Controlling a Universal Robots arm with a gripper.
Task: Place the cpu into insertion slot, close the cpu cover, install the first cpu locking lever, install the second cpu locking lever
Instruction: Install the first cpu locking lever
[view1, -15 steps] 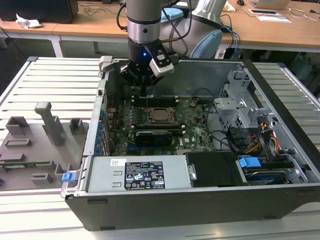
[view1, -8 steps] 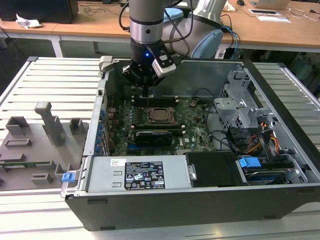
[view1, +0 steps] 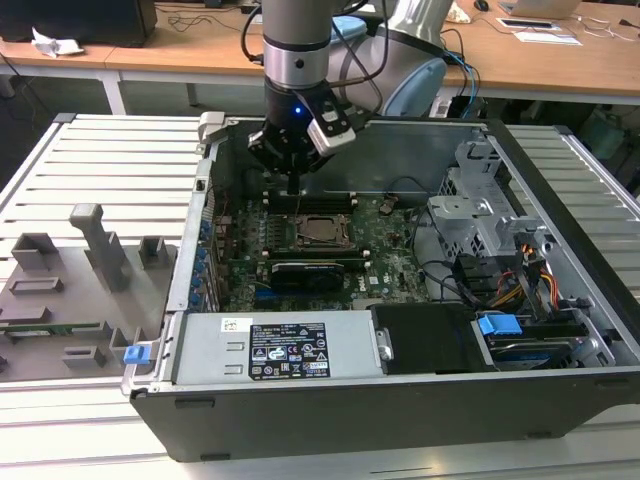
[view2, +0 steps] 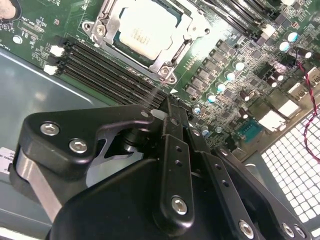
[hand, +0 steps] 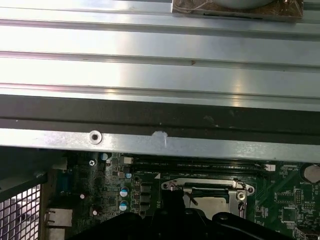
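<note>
The cpu (view2: 142, 27) lies flat in its socket on the green motherboard (view2: 230, 60). The grey metal cpu cover (view2: 189, 35) is folded down around it, so the silver top shows through the window. In the exterior view the cpu (view1: 322, 231) sits mid-board, and my gripper (view1: 295, 183) hangs just behind it, close over the board. My gripper (view2: 167, 106) is shut, its black fingers (view2: 172, 150) pressed together. A thin pale lever wire (view2: 156, 90) runs from the socket's near corner to the fingertips. In the first wrist view the cpu (hand: 212, 202) and cpu cover (hand: 205, 184) lie just past my gripper (hand: 172, 200).
Black memory slots (view2: 110, 65) run beside the socket. The open computer case (view1: 600, 250) holds a power supply (view1: 285, 350), a drive cage (view1: 480, 215) and loose cables (view1: 520, 285). A grey fixture plate (view1: 70, 290) lies on the exterior view's left. The case's metal rim (hand: 160, 142) stands close behind the gripper.
</note>
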